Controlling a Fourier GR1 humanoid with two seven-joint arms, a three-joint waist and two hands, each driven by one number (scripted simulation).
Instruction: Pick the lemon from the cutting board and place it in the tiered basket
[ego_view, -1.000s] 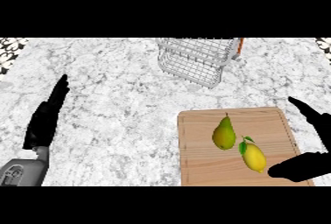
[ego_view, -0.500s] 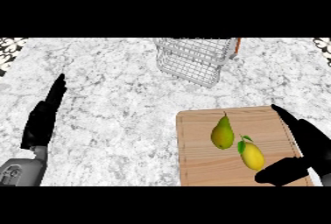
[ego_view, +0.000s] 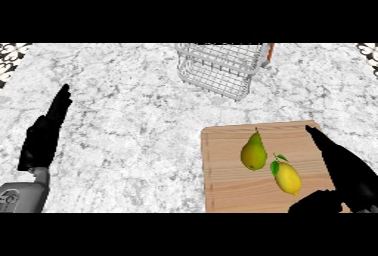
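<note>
Right hand wide open over cutting board, beside lemon, touching nothing.

Kitchen: marble counter, cutting board, fruit.

My left hand matte black, slim tapering fingers, narrow grey wrist below it, my pale grey forearm casing under that with a rounded dark-outlined panel, my right hand the same plain black, no markings
</note>
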